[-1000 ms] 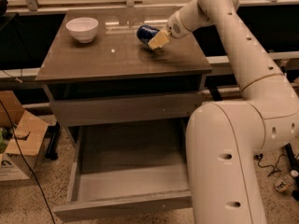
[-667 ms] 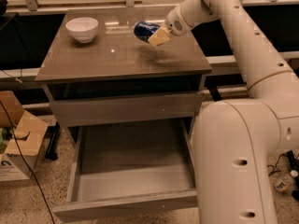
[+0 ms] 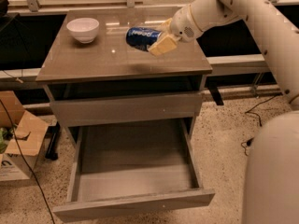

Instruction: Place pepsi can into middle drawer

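Note:
My gripper (image 3: 156,37) is shut on the blue pepsi can (image 3: 141,36) and holds it lying sideways, lifted a little above the middle of the cabinet top (image 3: 93,59). The can's silver end points left. The middle drawer (image 3: 133,167) stands pulled out below, a grey-brown tray with nothing in it, its flat front (image 3: 135,204) nearest me. A closed flat drawer front (image 3: 126,107) sits above it. My white arm (image 3: 233,8) reaches in from the upper right.
A white bowl (image 3: 83,29) stands at the back left of the cabinet top. A cardboard box (image 3: 16,139) sits on the floor at the left. Part of my white arm (image 3: 273,176) fills the lower right. Cables lie on the speckled floor.
My gripper has carried the pepsi can up and to the left, from the back right of the top toward its middle, with the can held off the surface.

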`<action>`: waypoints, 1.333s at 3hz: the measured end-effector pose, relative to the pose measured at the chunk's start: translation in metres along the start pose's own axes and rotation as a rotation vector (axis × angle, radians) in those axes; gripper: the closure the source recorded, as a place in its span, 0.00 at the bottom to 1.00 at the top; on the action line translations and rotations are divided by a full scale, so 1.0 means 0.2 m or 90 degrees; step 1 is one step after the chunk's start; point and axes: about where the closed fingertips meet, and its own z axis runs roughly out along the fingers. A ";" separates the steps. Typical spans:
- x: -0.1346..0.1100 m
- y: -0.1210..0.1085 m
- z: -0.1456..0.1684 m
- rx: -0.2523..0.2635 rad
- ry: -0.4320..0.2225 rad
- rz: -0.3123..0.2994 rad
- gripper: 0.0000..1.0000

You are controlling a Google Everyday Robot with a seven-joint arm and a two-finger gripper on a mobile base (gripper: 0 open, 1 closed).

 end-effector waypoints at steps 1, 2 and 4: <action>-0.02 0.30 -0.11 -0.033 -0.029 -0.045 1.00; 0.18 0.68 -0.06 -0.117 -0.015 -0.034 1.00; 0.71 1.02 0.33 -0.214 0.067 0.146 1.00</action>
